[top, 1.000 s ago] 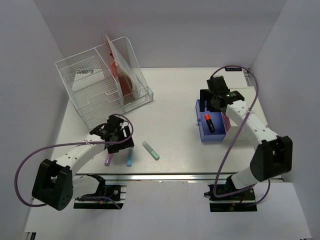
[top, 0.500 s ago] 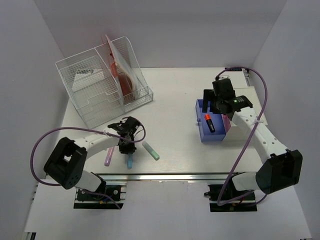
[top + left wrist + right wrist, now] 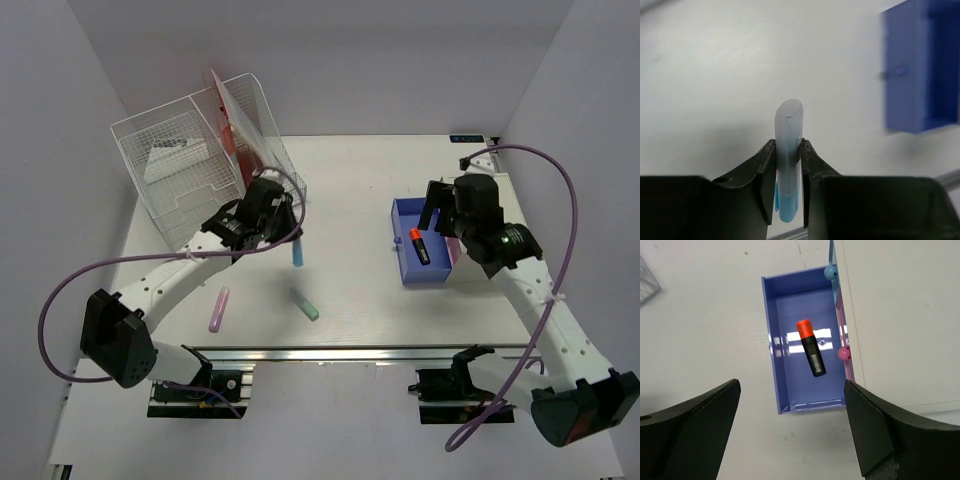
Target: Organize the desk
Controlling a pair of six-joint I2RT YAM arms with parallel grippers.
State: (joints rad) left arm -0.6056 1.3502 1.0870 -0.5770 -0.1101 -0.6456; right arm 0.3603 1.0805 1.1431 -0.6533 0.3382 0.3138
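Orange marker is already in the blue drawer. Left gripper has its jaws clamped on a blue highlighter, and the right gripper jaws are apart. Green highlighter and pink highlighter lie on the tabletop, not yet stored.

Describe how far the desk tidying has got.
Done: an orange-capped marker lies in the blue drawer. In hand: the left gripper grips a blue marker. Left: a pink marker and a green marker lie on the desk. The right gripper is open.
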